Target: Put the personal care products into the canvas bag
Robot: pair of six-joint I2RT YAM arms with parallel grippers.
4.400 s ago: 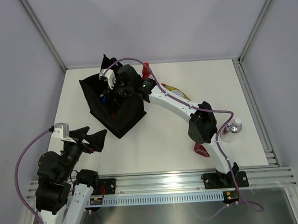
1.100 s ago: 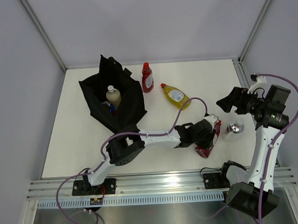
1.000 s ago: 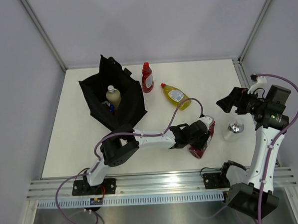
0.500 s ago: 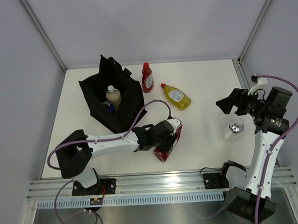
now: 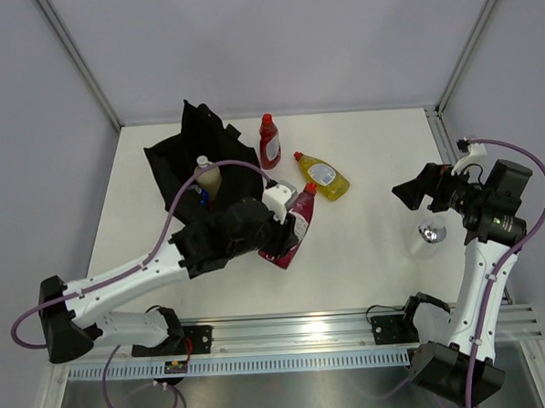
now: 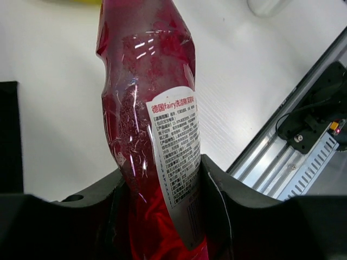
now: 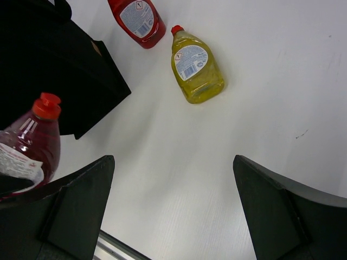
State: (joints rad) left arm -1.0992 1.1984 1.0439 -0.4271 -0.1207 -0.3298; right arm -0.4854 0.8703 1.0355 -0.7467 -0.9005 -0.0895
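My left gripper [image 5: 281,229] is shut on the maroon bottle [image 5: 292,228], which hangs tilted just right of the canvas bag [image 5: 175,168]. In the left wrist view the bottle [image 6: 143,108] is pinched between both fingers [image 6: 227,195], with its label facing the camera. A cream bottle with a white cap [image 5: 207,174] stands inside the bag. The small red bottle [image 5: 269,142] and the yellow bottle [image 5: 323,176] lie behind, both seen in the right wrist view as red bottle [image 7: 136,16] and yellow bottle [image 7: 196,70]. The silvery can [image 5: 428,236] lies at the right, below my right gripper [image 5: 411,193], which is open and raised with nothing in it.
An aluminium rail [image 5: 307,335] runs along the near table edge, and grey walls close off the back and sides. A purple cable [image 5: 225,170] from the left arm loops over the bag's mouth. The bag's floppy handle [image 5: 199,116] sticks up at its back.
The left arm has carried the maroon bottle from near the can leftward and toward the back, to beside the bag. The right arm has moved from the bag out to the right and opened.
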